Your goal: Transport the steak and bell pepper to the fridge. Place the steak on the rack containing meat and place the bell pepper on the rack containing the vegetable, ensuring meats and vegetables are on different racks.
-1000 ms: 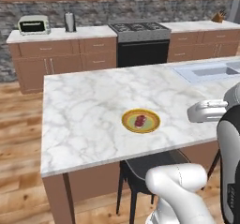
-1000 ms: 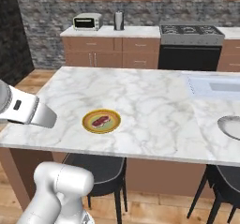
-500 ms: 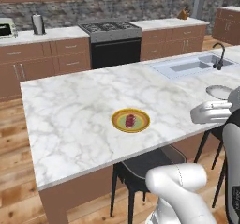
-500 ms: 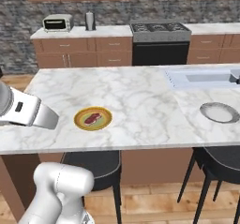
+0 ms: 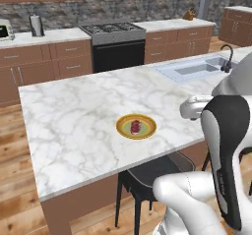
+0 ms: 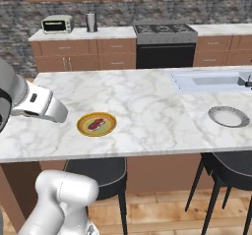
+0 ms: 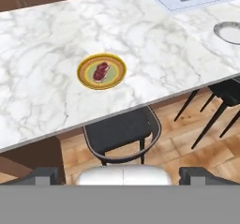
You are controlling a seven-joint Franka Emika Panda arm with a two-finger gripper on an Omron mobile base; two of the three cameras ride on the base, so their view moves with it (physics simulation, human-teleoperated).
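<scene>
- A toaster oven [image 6: 56, 24] sits far left on the back counter, with a black stove [image 6: 165, 44] further right along it.
- A marble island counter [image 6: 147, 106] fills the middle of the kitchen.
- The steak [image 6: 96, 123] lies on a yellow plate [image 6: 83, 128] near the island's front edge, left of centre.
- A dark stool [image 7: 123, 133] stands tucked below the plate.
- The gripper [image 7: 120, 175] hovers off the near edge, its jaws spread wide and empty.
- A sink [image 6: 211, 80] and a grey dish [image 6: 228, 116] sit at right.
</scene>
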